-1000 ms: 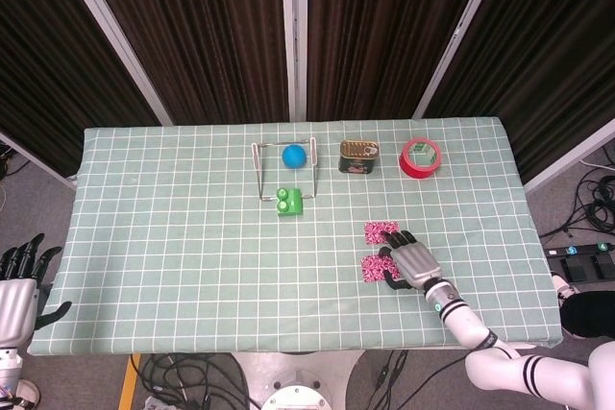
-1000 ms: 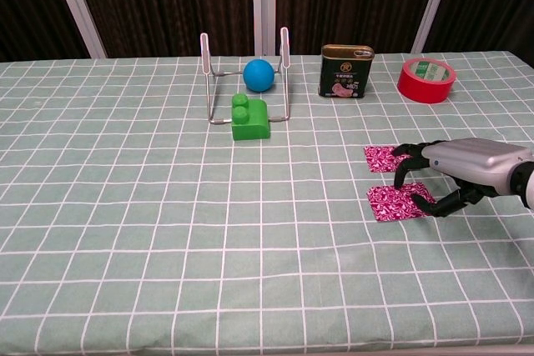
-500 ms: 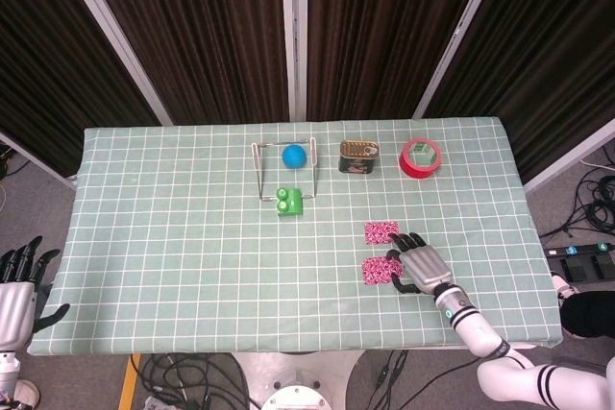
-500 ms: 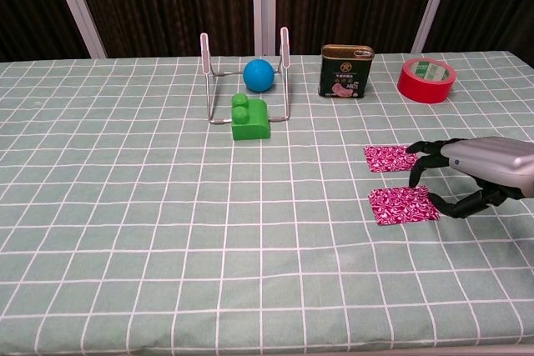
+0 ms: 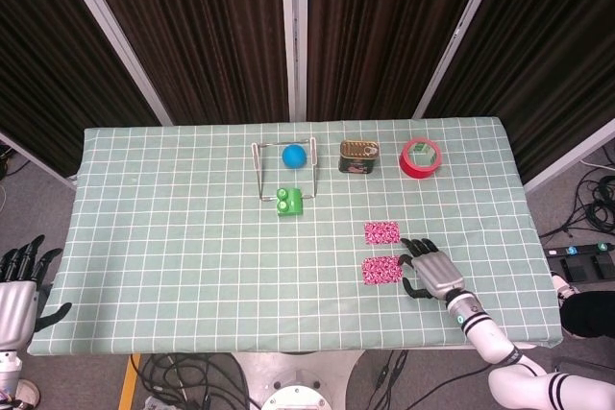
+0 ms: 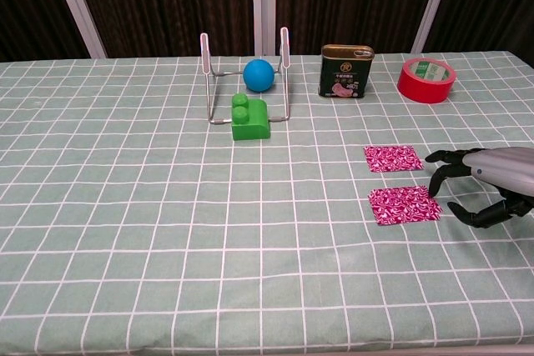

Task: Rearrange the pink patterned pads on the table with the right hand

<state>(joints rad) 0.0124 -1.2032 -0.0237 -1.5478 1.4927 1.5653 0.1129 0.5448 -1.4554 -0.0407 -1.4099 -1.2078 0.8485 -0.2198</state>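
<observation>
While two pink patterned pads lie flat on the green checked tablecloth [image 5: 173, 237], neither is being held. The far pad [image 6: 393, 157] and the near pad [image 6: 404, 205] sit one behind the other on the right side of the table, close together but with a strip of cloth between them, their edges roughly parallel.

Just to the right of the near pad, the right hand [image 6: 484, 183] hovers low over the cloth with its fingers apart and loosely curved, gripping nothing; its fingertips are near the pad's right edge, and whether they touch it cannot be told.

Judging from this layout, the pads look tidily placed, so the rearranging may be largely done; whether another move is wanted cannot be known.

Farther back stand a green building block [image 6: 249, 119], a blue ball [image 6: 259, 75] inside a wire rack [image 6: 244, 72], a tin can [image 6: 347, 71] and a roll of red tape [image 6: 425, 79].

At the lower left, off the table, the left hand [image 5: 24, 276] rests idle, fingers spread and empty.
</observation>
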